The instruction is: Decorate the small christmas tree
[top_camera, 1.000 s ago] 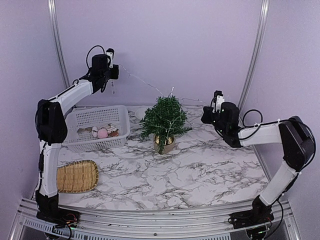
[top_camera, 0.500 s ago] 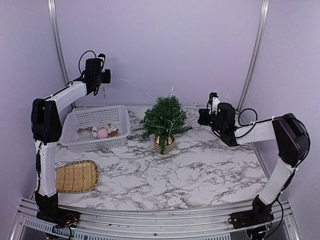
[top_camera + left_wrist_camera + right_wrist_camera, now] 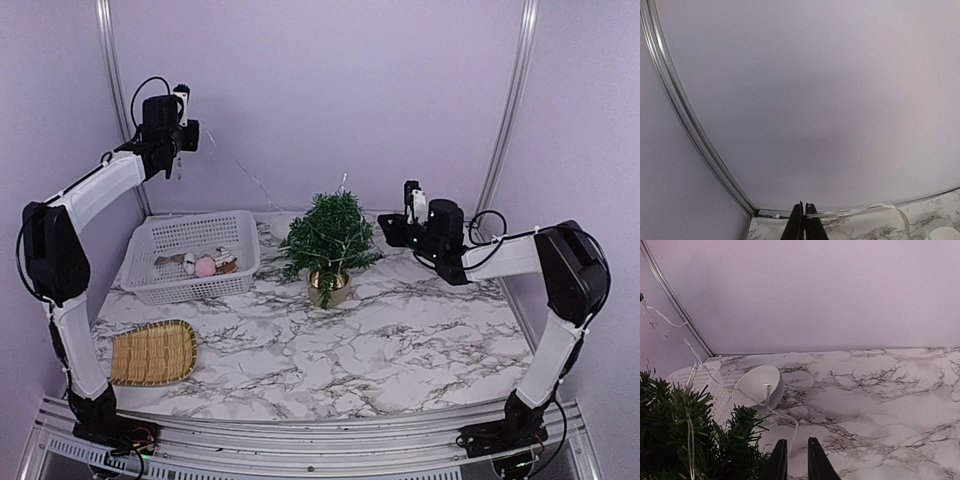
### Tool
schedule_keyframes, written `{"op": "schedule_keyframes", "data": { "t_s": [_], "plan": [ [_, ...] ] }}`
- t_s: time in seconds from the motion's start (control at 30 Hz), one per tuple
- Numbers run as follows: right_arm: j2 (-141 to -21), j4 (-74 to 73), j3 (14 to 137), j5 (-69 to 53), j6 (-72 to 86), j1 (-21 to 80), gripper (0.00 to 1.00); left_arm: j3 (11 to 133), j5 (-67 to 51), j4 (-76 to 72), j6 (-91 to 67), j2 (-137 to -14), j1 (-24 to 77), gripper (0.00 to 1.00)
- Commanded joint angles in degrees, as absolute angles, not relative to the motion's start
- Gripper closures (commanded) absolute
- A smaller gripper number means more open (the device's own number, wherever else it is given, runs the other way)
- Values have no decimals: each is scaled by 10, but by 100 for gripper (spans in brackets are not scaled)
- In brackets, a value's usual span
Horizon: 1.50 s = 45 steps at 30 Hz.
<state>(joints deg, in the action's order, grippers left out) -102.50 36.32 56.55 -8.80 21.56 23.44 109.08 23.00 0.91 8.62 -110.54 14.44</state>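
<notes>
Left end effector [image 3: 803, 207] high above the worktop's [image 3: 400, 350] far left corner, pinching a thin light wire [image 3: 872, 205], right end effector [image 3: 794, 452] slightly spread beside the small christmas tree [image 3: 330, 235].

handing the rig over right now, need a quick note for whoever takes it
Left gripper: shut on the thin light string, held high at the back left.
Right gripper: jaws slightly apart, just right of the small christmas tree; the string lies just ahead of them, not pinched.
Done: some string strands lie on the tree.
Left: lay the rest of the string; hang the ornaments, which sit in the white basket left of the tree.
</notes>
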Motion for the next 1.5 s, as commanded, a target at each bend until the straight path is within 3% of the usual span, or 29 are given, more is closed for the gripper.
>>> {"op": "schedule_keyframes", "data": {
  "t_s": [0.0,0.3,0.67,0.83,1.47],
  "plan": [
    [-1038,362,592,-132,230,231,84,1062,228,30,108,-1061,142,100],
    [-1008,365,580,-131,222,231,82,1030,210,44,126,-987,143,100],
    [-928,359,558,-113,195,230,67,923,154,157,217,-841,191,100],
    [-892,358,552,-128,182,231,55,869,173,203,254,-785,247,100],
    [-803,336,538,-161,159,231,45,820,122,378,267,-636,422,100]
  ]
}}
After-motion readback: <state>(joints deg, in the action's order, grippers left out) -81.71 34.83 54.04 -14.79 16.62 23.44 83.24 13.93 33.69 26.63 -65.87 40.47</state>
